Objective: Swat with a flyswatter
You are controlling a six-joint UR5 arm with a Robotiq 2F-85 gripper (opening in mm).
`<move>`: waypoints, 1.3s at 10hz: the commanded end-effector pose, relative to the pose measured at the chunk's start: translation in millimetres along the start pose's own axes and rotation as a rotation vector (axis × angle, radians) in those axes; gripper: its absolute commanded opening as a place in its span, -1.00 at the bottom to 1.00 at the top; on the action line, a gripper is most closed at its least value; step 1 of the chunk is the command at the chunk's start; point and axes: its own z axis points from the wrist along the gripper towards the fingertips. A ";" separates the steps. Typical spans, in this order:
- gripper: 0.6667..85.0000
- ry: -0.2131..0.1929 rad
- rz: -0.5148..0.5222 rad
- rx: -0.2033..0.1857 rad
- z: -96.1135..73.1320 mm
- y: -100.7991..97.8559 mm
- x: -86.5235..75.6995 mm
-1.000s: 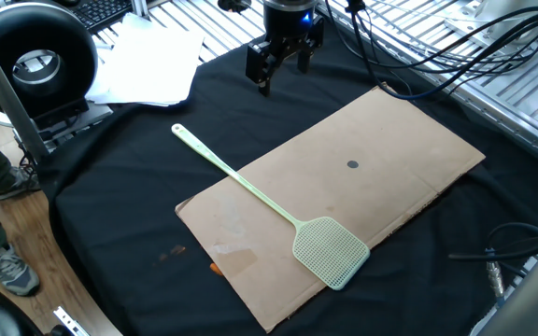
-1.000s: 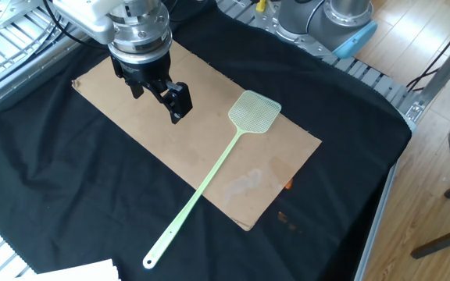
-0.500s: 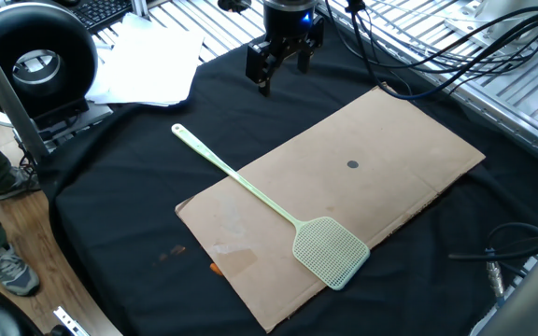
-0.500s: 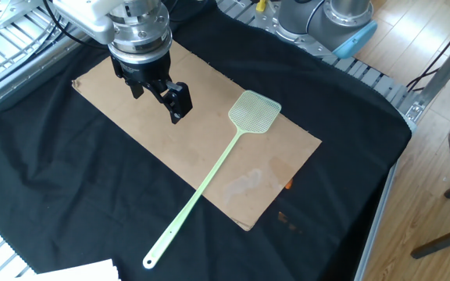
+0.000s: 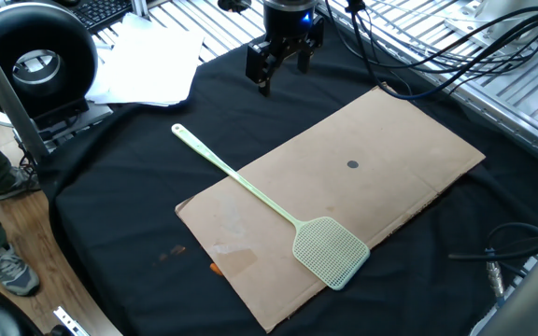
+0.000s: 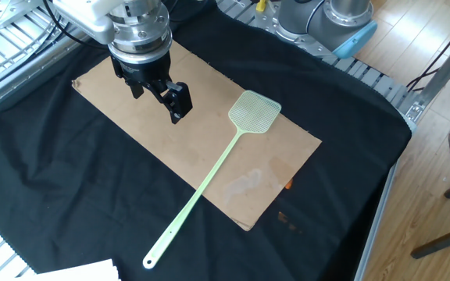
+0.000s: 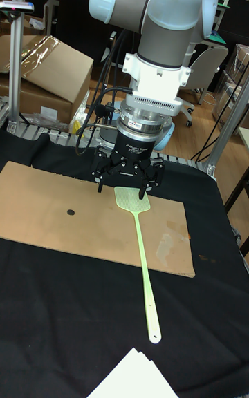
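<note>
Our gripper [image 5: 284, 73] hangs open with nothing in it, up above the worktop and not touching the flyswatter [image 5: 330, 250]. That flyswatter lies flat, its net end on the brown cardboard [image 5: 381, 140] and its long stick poking out onto the black cloth [image 5: 110, 187]. We think no swatting is done yet: we must go down, grab the stick, lift it and swat.

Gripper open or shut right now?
Open. The gripper has its fingers spread apart with nothing between them; the flyswatter lies flat on the cardboard, untouched.
</note>
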 end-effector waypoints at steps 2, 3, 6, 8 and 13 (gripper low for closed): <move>-0.96 0.056 -0.020 -0.042 -0.2 14.5 14.5; -0.96 0.058 -0.018 -0.042 -0.4 14.8 14.7; -0.96 0.058 -0.018 -0.041 -0.6 14.8 14.3; -0.96 0.059 -0.015 -0.039 -0.7 14.8 14.5; -0.96 0.060 0.006 -0.043 -1.1 18.2 13.6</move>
